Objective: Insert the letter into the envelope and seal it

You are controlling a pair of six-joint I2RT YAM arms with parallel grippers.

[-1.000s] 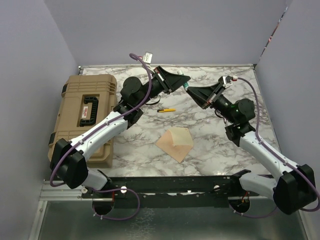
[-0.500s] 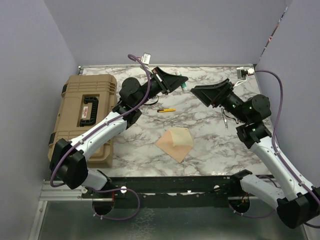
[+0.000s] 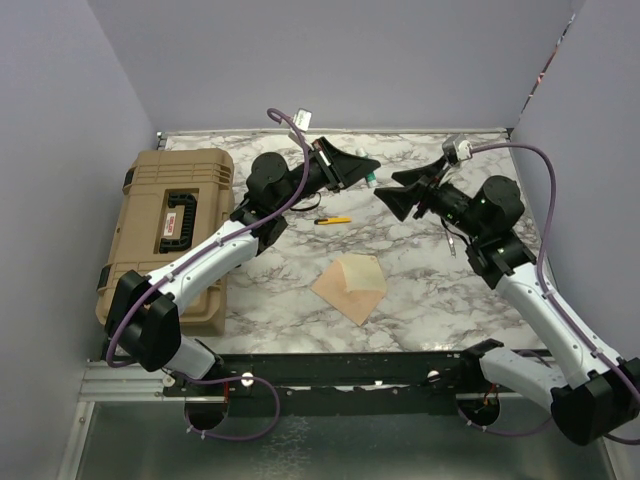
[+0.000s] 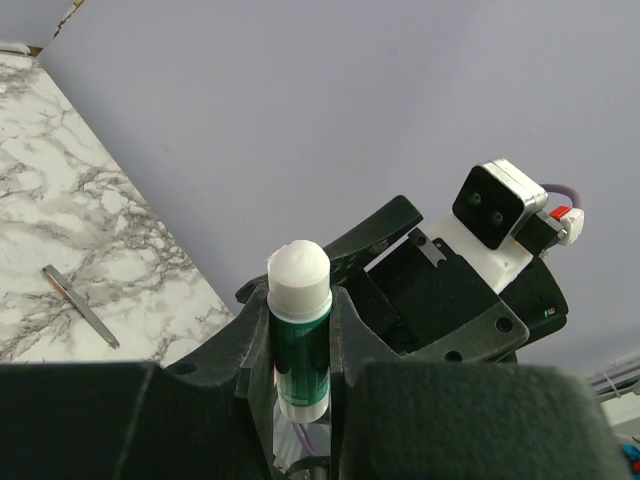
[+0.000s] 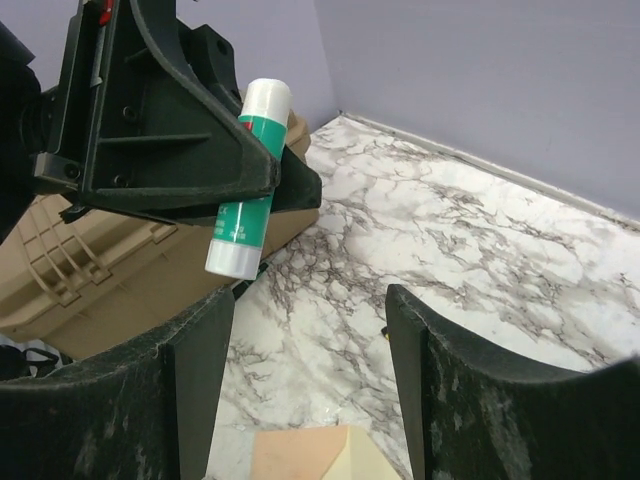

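Observation:
A green glue stick (image 4: 298,340) with white ends stands between the fingers of my left gripper (image 4: 300,300), which is shut on it and held high over the far side of the table (image 3: 358,165). My right gripper (image 5: 308,305) is open and holds nothing. It faces the stick's tip (image 5: 248,180) from a short distance (image 3: 390,195). The tan envelope (image 3: 350,287) lies on the marble below, its flap lifted and showing the cream inside (image 5: 375,460). I cannot tell the letter apart from the envelope.
A tan hard case (image 3: 170,230) fills the table's left side. A yellow utility knife lies under the left gripper, and a thin metal tool (image 3: 452,240) lies under the right arm. Lavender walls close in the back and both sides.
My right gripper has opened and let go of the glue stick's tip, drawn back to the right, then come partway back toward it. The left gripper has stayed shut on the stick.

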